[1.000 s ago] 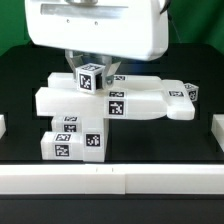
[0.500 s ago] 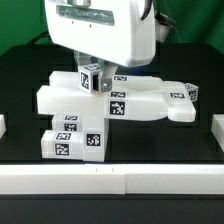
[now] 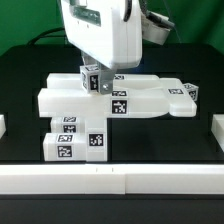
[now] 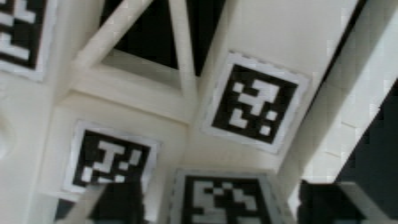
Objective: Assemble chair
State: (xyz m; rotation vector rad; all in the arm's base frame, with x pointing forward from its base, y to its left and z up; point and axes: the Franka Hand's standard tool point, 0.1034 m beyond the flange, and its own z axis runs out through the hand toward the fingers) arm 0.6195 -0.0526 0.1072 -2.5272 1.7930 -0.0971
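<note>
The chair's white tagged parts lie mid-table. A wide slab [image 3: 140, 100] lies across, and a blocky part [image 3: 75, 142] with several tags stands in front of it. A small tagged cube [image 3: 92, 78] sits on the slab's far side, between my gripper's fingers. In the wrist view the dark fingertips [image 4: 93, 205] flank a tagged white piece [image 4: 222, 200], touching its sides, with the gripper [image 4: 217, 205] shut on it. Beyond it are more tags and the X-braced frame [image 4: 178, 45].
A white rail [image 3: 110, 180] runs along the table's front edge. White border pieces stand at the exterior view's left [image 3: 3, 127] and right [image 3: 217, 130]. Cables hang behind the arm.
The gripper body has shifted toward the exterior view's right and looks narrower, as if turned. The slab and cube have shifted very slightly the same way. The front block has too.
</note>
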